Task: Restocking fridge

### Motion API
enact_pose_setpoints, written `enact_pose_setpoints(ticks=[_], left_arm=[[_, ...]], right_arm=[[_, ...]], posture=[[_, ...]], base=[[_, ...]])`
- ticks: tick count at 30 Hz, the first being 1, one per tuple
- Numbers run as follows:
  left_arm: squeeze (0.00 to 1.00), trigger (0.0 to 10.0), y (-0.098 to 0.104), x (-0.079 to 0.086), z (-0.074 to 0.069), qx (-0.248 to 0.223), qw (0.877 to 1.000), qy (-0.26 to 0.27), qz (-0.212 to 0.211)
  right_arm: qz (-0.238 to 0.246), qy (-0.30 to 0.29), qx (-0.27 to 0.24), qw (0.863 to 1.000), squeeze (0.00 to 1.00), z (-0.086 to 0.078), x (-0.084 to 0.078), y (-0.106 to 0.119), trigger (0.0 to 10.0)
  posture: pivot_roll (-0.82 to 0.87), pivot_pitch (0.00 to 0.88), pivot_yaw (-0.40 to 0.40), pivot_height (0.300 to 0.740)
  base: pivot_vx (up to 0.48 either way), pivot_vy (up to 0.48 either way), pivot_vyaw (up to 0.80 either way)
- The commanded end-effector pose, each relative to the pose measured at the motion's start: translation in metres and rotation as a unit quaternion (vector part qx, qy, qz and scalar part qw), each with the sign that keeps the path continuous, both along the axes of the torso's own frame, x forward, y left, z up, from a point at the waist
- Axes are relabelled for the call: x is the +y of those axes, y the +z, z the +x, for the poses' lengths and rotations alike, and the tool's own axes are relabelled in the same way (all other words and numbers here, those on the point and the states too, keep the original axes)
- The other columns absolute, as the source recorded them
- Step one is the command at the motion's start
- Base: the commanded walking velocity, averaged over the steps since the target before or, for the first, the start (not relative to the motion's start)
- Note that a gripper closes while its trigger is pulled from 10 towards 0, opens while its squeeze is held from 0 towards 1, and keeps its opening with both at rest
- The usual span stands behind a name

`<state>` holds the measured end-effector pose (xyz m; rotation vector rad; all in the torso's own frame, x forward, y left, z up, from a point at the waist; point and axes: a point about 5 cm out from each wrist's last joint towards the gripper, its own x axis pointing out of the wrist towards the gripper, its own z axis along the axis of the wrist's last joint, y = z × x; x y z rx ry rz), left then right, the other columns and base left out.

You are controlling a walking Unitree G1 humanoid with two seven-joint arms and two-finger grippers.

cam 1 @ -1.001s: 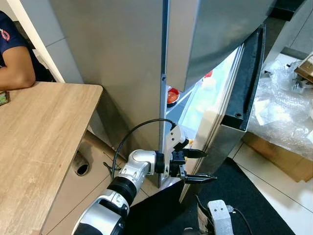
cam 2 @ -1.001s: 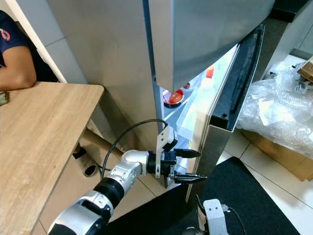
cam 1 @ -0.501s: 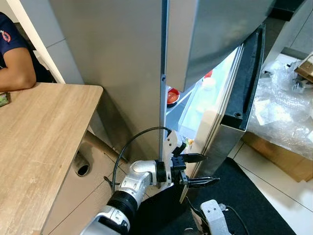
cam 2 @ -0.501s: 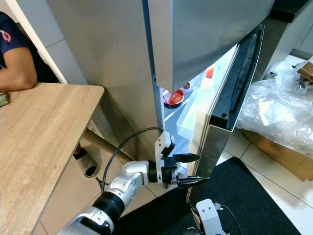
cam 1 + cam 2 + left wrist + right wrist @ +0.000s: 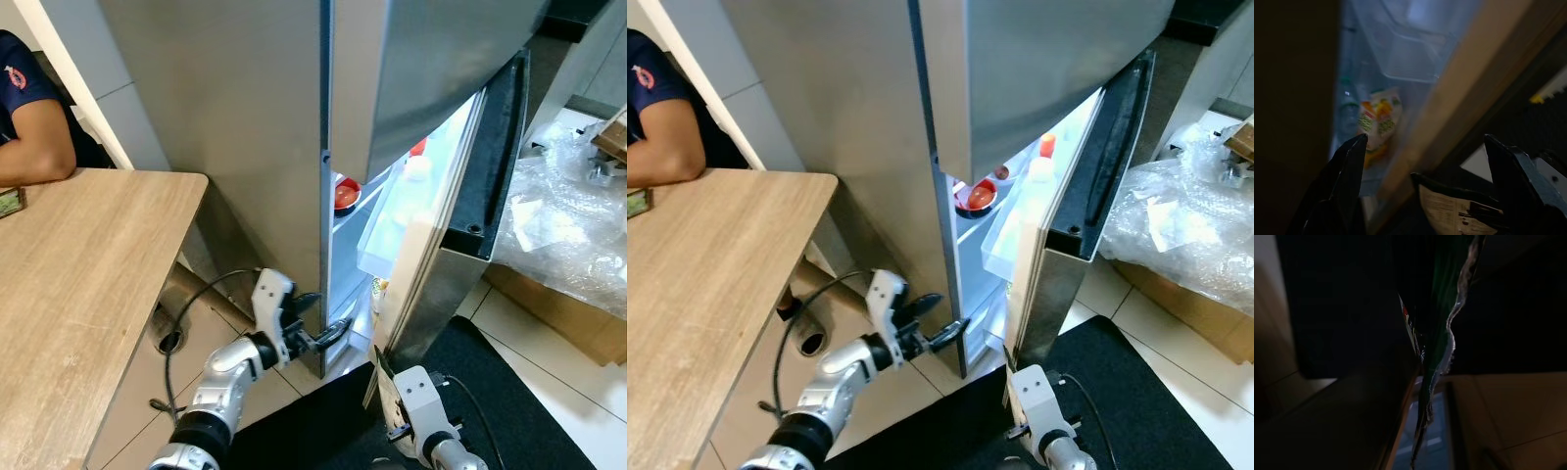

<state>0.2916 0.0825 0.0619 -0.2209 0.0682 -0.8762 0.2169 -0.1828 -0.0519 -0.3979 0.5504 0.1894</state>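
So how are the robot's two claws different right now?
The left gripper is raised beside the fridge's lower front edge, fingers spread and empty. The right gripper sits lower, over the dark mat, clamped on a flat packet. Both point toward the partly open door.

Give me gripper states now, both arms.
Left gripper: open, empty, at the fridge's lower front edge.
Right gripper: shut on a packet, low before the fridge door.

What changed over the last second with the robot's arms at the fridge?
The left gripper, jaws open and empty, pulled back from the door gap toward the robot's left, to the fridge cabinet's front edge. The right gripper rose slightly with its packet. The fridge door stayed ajar.
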Motion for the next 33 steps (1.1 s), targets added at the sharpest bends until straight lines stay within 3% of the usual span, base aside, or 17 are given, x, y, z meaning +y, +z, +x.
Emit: enact_pose_setpoints(ticks=[1, 5, 7, 13, 15, 16, 17, 18, 20, 23, 25, 27, 29, 30, 31, 32, 33], left_arm=[[0.0, 10.0, -0.004, 0.01, -0.003, 0.002, 1.0, 0.014, 0.008], [0.0, 10.0, -0.02, 0.035, -0.006, 0.008, 0.996, 0.067, 0.063], [0.0, 10.0, -0.02, 0.035, -0.006, 0.008, 0.996, 0.067, 0.063], [0.0, 10.0, -0.04, 0.051, -0.018, 0.04, 0.99, 0.092, 0.104], [0.0, 10.0, -0.049, 0.055, -0.026, 0.059, 0.987, 0.098, 0.116], [0.0, 10.0, -0.049, 0.055, -0.026, 0.059, 0.987, 0.098, 0.116], [0.0, 10.0, -0.053, 0.057, -0.029, 0.067, 0.985, 0.102, 0.122], [0.0, 10.0, -0.053, 0.057, -0.029, 0.067, 0.985, 0.102, 0.122], [0.0, 10.0, -0.058, 0.059, -0.032, 0.079, 0.982, 0.109, 0.132], [0.0, 10.0, -0.06, 0.06, -0.033, 0.082, 0.981, 0.111, 0.137], [0.0, 10.0, -0.068, 0.062, -0.04, 0.091, 0.978, 0.105, 0.157], [0.0, 10.0, -0.071, 0.062, -0.043, 0.095, 0.977, 0.103, 0.164], [0.0, 10.0, -0.074, 0.063, -0.046, 0.099, 0.975, 0.101, 0.17], [0.0, 10.0, -0.082, 0.064, -0.056, 0.114, 0.972, 0.093, 0.184], [0.0, 10.0, -0.086, 0.064, -0.06, 0.122, 0.97, 0.09, 0.189], [0.0, 10.0, -0.086, 0.064, -0.06, 0.122, 0.97, 0.09, 0.189], [0.0, 10.0, -0.09, 0.065, -0.064, 0.132, 0.968, 0.088, 0.195]], right_arm=[[-0.009, 0.003, -0.014, 1.0, 0.0, 0.001, 0.002, 0.002, 10.0], [-0.067, -0.052, -0.057, 0.995, 0.0, 0.013, -0.01, 0.011, 10.0], [-0.067, -0.052, -0.057, 0.995, 0.0, 0.013, -0.01, 0.011, 10.0], [-0.154, -0.138, -0.096, 0.974, 0.0, 0.02, -0.038, 0.022, 10.0], [-0.187, -0.208, -0.1, 0.955, 0.0, 0.019, -0.062, 0.028, 10.0], [-0.187, -0.208, -0.1, 0.955, 0.0, 0.019, -0.062, 0.028, 10.0], [-0.199, -0.252, -0.099, 0.942, 0.0, 0.017, -0.078, 0.032, 10.0], [-0.199, -0.252, -0.099, 0.942, 0.0, 0.017, -0.078, 0.032, 10.0], [-0.215, -0.336, -0.094, 0.912, 0.0, 0.007, -0.11, 0.038, 10.0], [-0.221, -0.362, -0.09, 0.901, 0.0, 0.002, -0.121, 0.04, 10.0], [-0.23, -0.413, -0.055, 0.879, 0.0, -0.02, -0.144, 0.037, 10.0], [-0.229, -0.424, -0.044, 0.875, 0.0, -0.028, -0.149, 0.034, 10.0], [-0.225, -0.425, -0.033, 0.876, 0.0, -0.034, -0.151, 0.031, 10.0], [-0.116, -0.378, 0.001, 0.918, 0.0, -0.044, -0.131, 0.011, 10.0], [-0.055, -0.349, 0.014, 0.936, 0.0, -0.046, -0.118, 0.004, 10.0], [-0.055, -0.349, 0.014, 0.936, 0.0, -0.046, -0.118, 0.004, 10.0], [0.004, -0.313, 0.026, 0.949, 0.0, -0.046, -0.105, -0.002, 10.0]], posture=[[-0.18, 0.133, 0.07, 0.74], [-0.18, 0.133, 0.074, 0.74], [-0.18, 0.133, 0.074, 0.74], [-0.18, 0.134, 0.078, 0.74], [-0.18, 0.134, 0.077, 0.74], [-0.18, 0.134, 0.077, 0.74], [-0.18, 0.134, 0.076, 0.74], [-0.18, 0.134, 0.076, 0.74], [-0.18, 0.135, 0.076, 0.74], [-0.18, 0.135, 0.076, 0.74], [-0.18, 0.136, 0.077, 0.74], [-0.18, 0.135, 0.076, 0.74], [-0.18, 0.136, 0.077, 0.74], [-0.17, 0.136, 0.078, 0.74], [-0.17, 0.137, 0.079, 0.74], [-0.17, 0.137, 0.079, 0.74], [-0.17, 0.138, 0.079, 0.74]], base=[[0.0, 0.0, 0.0], [0.0, 0.0, 0.0], [0.0, 0.0, 0.0], [0.0, 0.0, 0.0], [0.0, 0.0, 0.0], [0.0, 0.0, 0.0], [0.0, 0.0, 0.0], [0.0, 0.0, 0.0], [0.0, 0.0, 0.0], [0.0, 0.0, 0.0], [0.0, 0.0, 0.0], [0.0, 0.0, 0.0], [0.0, 0.0, 0.0], [0.0, 0.0, 0.0], [0.0, 0.0, 0.0], [0.0, 0.0, 0.0], [0.0, 0.0, 0.0]])
